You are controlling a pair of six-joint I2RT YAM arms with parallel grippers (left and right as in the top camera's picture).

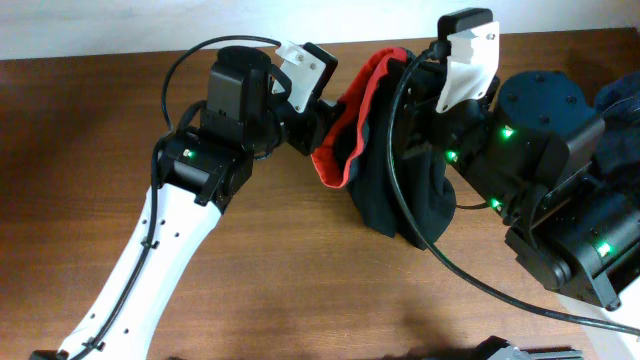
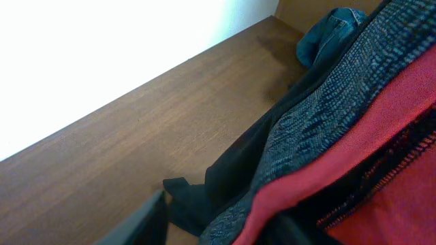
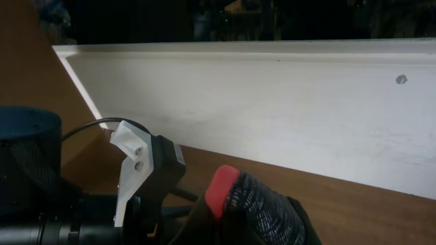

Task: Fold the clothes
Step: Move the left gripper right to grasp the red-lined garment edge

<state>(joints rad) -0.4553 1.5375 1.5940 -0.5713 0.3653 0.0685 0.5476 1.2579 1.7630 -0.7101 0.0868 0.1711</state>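
Pants [image 1: 400,190] hang bunched between the two arms over the bench [image 1: 280,270], gathered at the right end effector [image 1: 430,100], whose jaws are pressed together on the black fabric. The left end effector [image 1: 312,128] straddles the grey, red-edged waistband [image 2: 327,116], but whether it pinches the band cannot be told.

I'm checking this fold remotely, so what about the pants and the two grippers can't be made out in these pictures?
Right gripper fingers: overhead, under its camera mount; right wrist view, buried in the bunched pants.
Left gripper: left wrist view, fingertips blurred at the bottom edge; contact with the fabric unclear.
Legs' layout: overhead, crumpled beneath both arms.
Denim heap: overhead, cut off by the right edge.
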